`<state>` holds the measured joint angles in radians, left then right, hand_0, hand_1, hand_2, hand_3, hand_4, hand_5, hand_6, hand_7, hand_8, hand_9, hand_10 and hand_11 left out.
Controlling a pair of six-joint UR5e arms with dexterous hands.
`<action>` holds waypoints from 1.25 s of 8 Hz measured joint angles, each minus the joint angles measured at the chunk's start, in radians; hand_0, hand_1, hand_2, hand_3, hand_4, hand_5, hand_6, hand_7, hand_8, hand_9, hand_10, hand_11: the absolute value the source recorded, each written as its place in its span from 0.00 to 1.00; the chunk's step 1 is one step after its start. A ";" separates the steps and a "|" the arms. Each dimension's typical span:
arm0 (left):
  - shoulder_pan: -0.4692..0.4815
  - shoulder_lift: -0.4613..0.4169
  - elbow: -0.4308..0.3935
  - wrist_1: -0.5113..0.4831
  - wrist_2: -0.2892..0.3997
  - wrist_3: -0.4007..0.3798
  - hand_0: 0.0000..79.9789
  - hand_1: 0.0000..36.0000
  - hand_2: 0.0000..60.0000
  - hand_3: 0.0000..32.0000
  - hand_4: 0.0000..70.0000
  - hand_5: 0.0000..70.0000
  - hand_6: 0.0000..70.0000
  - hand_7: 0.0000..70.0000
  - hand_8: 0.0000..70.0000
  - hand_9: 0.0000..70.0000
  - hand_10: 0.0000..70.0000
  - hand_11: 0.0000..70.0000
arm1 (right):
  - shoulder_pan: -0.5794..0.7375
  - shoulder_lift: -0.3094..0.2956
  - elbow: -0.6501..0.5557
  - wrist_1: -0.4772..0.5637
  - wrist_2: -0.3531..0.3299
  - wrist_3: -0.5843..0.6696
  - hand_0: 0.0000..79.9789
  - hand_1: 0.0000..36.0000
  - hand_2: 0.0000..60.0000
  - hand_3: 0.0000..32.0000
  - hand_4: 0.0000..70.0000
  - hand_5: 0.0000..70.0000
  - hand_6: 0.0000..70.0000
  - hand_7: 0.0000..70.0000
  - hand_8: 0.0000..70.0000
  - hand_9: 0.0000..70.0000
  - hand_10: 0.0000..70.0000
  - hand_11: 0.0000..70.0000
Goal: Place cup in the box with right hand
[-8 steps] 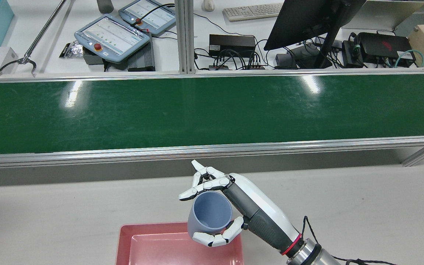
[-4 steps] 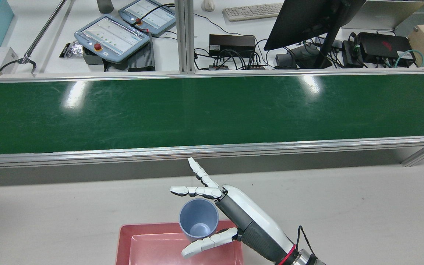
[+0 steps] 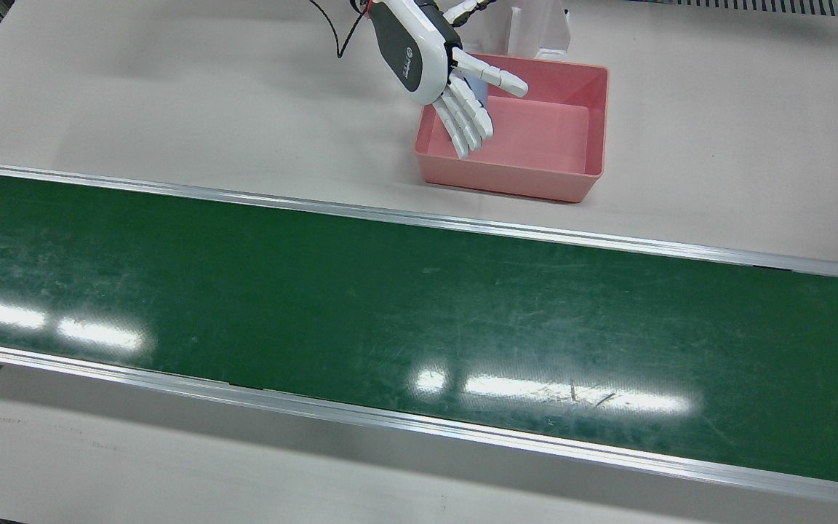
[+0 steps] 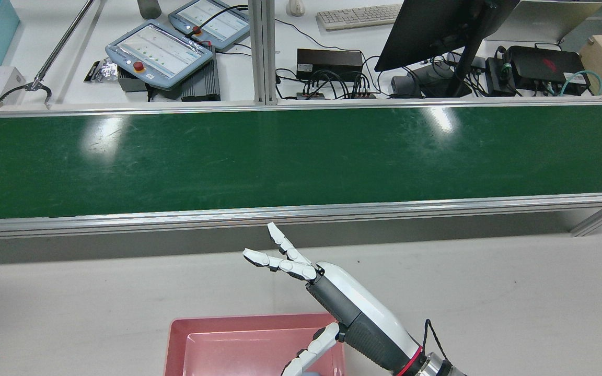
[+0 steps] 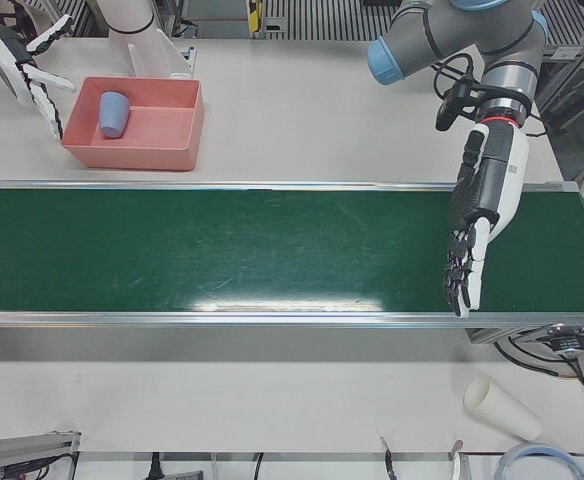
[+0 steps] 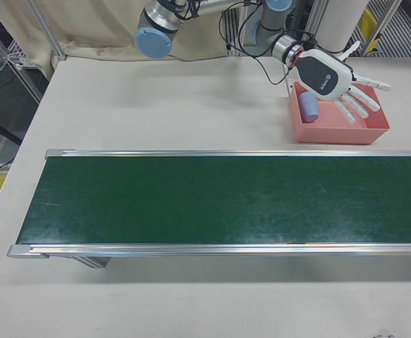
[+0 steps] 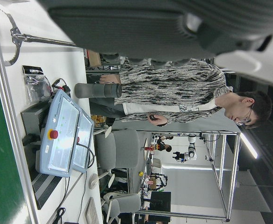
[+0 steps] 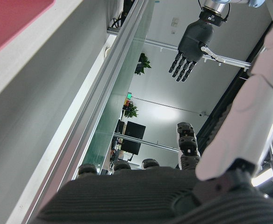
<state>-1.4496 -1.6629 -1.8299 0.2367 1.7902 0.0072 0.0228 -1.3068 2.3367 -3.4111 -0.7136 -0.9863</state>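
While the right hand [image 6: 332, 79] hangs empty with fingers spread, a blue-grey plastic cup [image 6: 309, 108] lies tipped at the pink box's [image 6: 340, 132] 9 o'clock end.

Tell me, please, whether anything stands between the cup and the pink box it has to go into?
Nothing visible does. The cup already lies on its side inside the pink box, at the end nearest the right hand, which hangs open above the box and holds nothing.
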 measured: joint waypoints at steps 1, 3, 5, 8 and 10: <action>0.000 0.000 0.000 0.000 0.000 0.000 0.00 0.00 0.00 0.00 0.00 0.00 0.00 0.00 0.00 0.00 0.00 0.00 | 0.019 -0.023 0.024 -0.002 -0.002 0.010 0.60 0.35 0.00 0.52 0.00 0.05 0.00 0.04 0.00 0.00 0.00 0.00; 0.000 0.000 0.000 0.000 0.000 -0.001 0.00 0.00 0.00 0.00 0.00 0.00 0.00 0.00 0.00 0.00 0.00 0.00 | 0.129 -0.109 0.087 -0.011 -0.027 0.079 0.60 0.37 0.00 0.14 0.00 0.05 0.02 0.08 0.00 0.00 0.00 0.00; 0.000 0.000 0.000 0.000 0.000 -0.001 0.00 0.00 0.00 0.00 0.00 0.00 0.00 0.00 0.00 0.00 0.00 0.00 | 0.336 -0.160 0.080 -0.100 -0.141 0.259 0.59 0.31 0.00 0.23 0.00 0.05 0.02 0.07 0.00 0.01 0.00 0.02; 0.000 0.000 0.000 -0.001 0.001 0.000 0.00 0.00 0.00 0.00 0.00 0.00 0.00 0.00 0.00 0.00 0.00 0.00 | 0.753 -0.194 -0.058 -0.190 -0.417 0.559 0.58 0.30 0.00 0.00 0.00 0.05 0.04 0.09 0.00 0.02 0.01 0.04; 0.000 0.000 0.001 -0.002 0.001 -0.001 0.00 0.00 0.00 0.00 0.00 0.00 0.00 0.00 0.00 0.00 0.00 0.00 | 1.059 -0.222 -0.150 -0.190 -0.616 0.662 0.58 0.29 0.00 0.00 0.00 0.05 0.04 0.10 0.00 0.03 0.01 0.04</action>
<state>-1.4496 -1.6629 -1.8291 0.2351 1.7908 0.0066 1.0822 -1.5289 2.1867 -3.6014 -1.3299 -0.3246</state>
